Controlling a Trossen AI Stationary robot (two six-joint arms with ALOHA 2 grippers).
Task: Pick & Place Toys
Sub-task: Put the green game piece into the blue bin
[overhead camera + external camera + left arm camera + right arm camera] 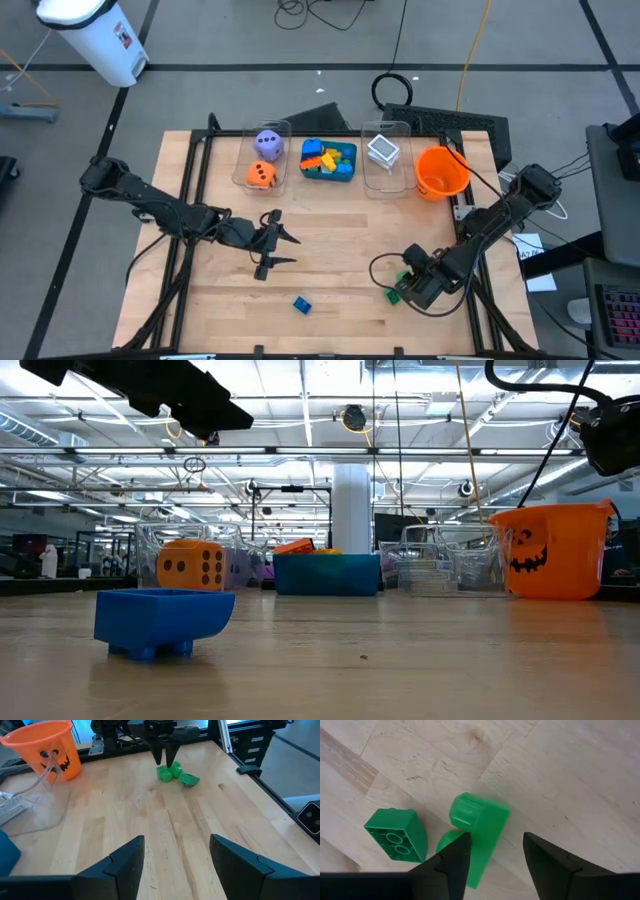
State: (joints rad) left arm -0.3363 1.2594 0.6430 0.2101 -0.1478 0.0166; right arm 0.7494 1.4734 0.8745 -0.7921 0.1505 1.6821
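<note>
— Right gripper (pixel 492 857): where is it seen?
— Low at the table's (pixel 330 265) front right, over two green bricks. Its fingers (pixel 447 865) are parted around the rounded green brick (pixel 477 832); a firm grip cannot be confirmed. The square green brick (pixel 397 832) is just beside it.

— And the left gripper (pixel 272 240)?
— It is held above the table's middle, fingers (pixel 122 865) apart, nothing between them.

— Where are the other toys?
— A blue brick (pixel 302 304) is found alone near the front edge. At the back, an orange die (pixel 261 176) and a purple die (pixel 267 144) are seen in one clear bin (pixel 285 128), mixed bricks in the teal tray (pixel 345 172), white cards (pixel 383 151) in a second bin. An orange bucket (pixel 441 173) is set at the row's right end.
</note>
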